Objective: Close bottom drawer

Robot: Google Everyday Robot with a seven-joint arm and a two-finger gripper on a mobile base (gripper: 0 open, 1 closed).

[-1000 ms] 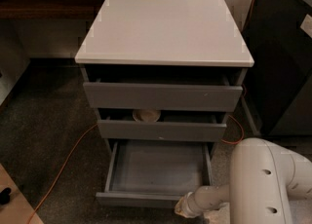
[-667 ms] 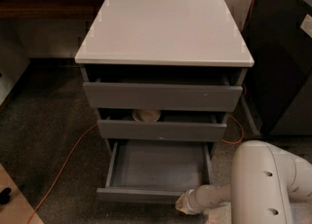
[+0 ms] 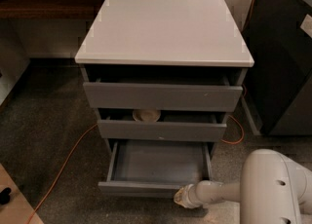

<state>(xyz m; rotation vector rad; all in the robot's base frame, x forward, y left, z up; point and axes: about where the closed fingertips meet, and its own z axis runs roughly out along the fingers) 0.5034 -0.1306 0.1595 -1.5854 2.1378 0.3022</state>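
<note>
The bottom drawer (image 3: 158, 162) of the white-topped cabinet (image 3: 163, 28) stands pulled out, showing its empty grey floor. Its flat grey front (image 3: 139, 189) faces me at the lower middle. My gripper (image 3: 183, 197) is at the right end of that front, low down, touching or almost touching it. The white arm (image 3: 273, 189) reaches in from the lower right.
The middle drawer (image 3: 161, 130) is slightly open with a round beige bowl (image 3: 146, 115) inside. The top drawer (image 3: 163, 96) is also ajar. An orange cable (image 3: 63, 164) runs across the speckled floor on the left. A dark cabinet (image 3: 282, 57) stands to the right.
The bottom drawer's front has moved a little toward the cabinet, and my gripper has moved with it in the same direction.
</note>
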